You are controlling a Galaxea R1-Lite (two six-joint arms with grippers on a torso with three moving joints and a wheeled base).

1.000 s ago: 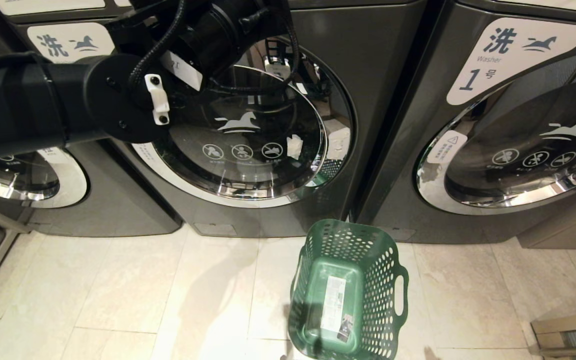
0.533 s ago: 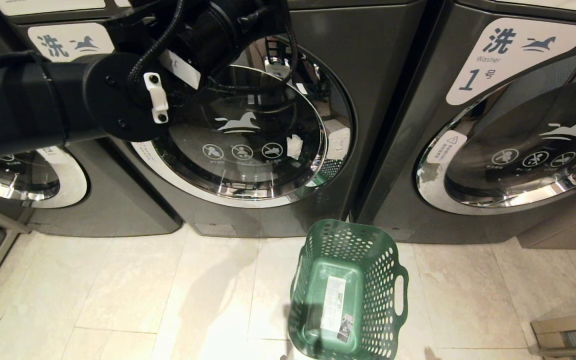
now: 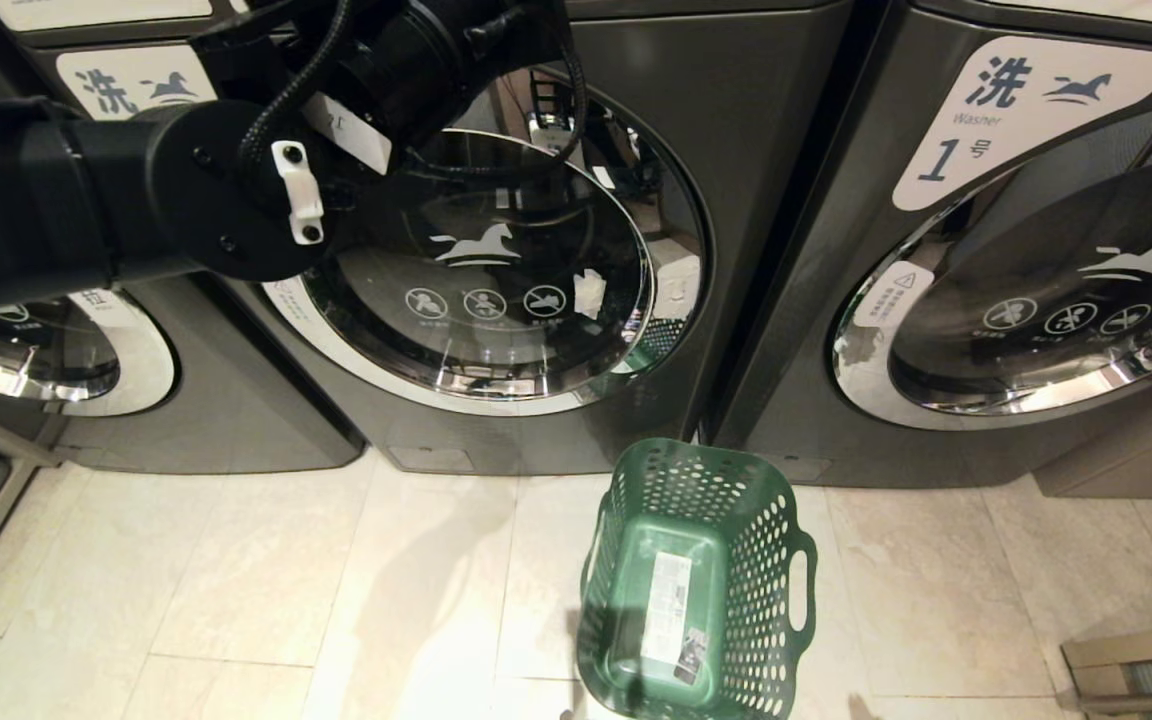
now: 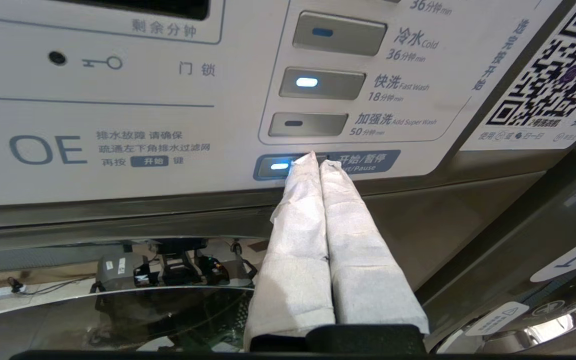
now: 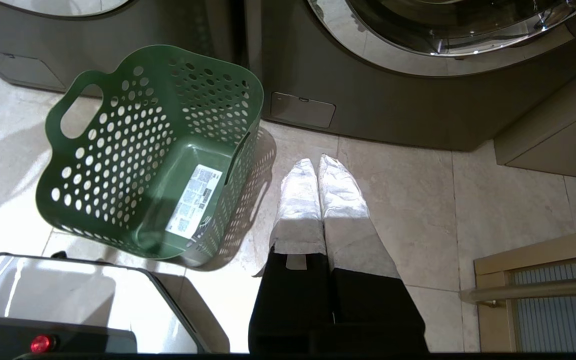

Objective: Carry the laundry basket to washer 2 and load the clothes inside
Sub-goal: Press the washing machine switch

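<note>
Green laundry basket [image 5: 153, 155] on floor beside right gripper [image 5: 318, 162].

Pale beige stone floor tiles [image 3: 266, 590], glossy under bright overhead light, with thin grout lines. Along the back, a row of dark grey front-load machines, among them washer number 1 [image 3: 1016, 250] and a third machine [image 3: 86, 390] at the far left. Light wood trim [image 3: 1136, 660] in the right corner.
</note>
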